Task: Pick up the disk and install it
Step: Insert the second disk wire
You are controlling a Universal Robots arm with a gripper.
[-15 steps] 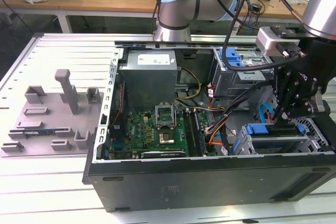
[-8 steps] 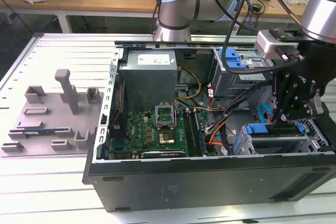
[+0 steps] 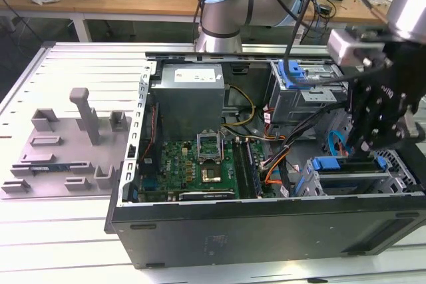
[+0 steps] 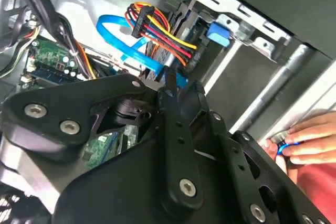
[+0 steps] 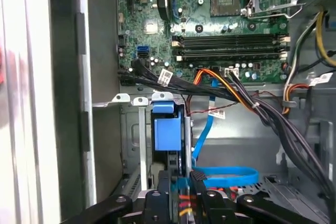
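OK, gripper [image 3: 358, 149] hangs over the drive cage at the exterior view's right end of the open PC case [image 3: 266, 231], tips down at the top edge of the disk [image 3: 349, 166]. The disk sits on edge in the cage, long axis running exterior-view left to right, with blue bracket ends showing at both ends and the flat faces upright, not lying flat. In the first wrist view the disk [image 5: 167, 129] is seen end-on: the blue bracket end faces the cam and the thin silver body drops down twd the gripper [image 5: 181, 184], which straddles it. Claw state: can't tell whether it's clamped or just around the disk, as the contact pt is hidden by the black links. In the second wrist view the gripper [image 4: 170, 85] tips end at a blue part beside the blue SATA cable [image 4: 126, 40] and a red/yellow wire bundle [image 4: 157, 30]. A person's hand [image 4: 307, 135] rests at the case edge. Motherboard [image 3: 193, 157] and grey PSU box [image 3: 190, 94] lie further toward the exterior view's left — a grey fixture tray [image 3: 66, 157] sits outside the case.
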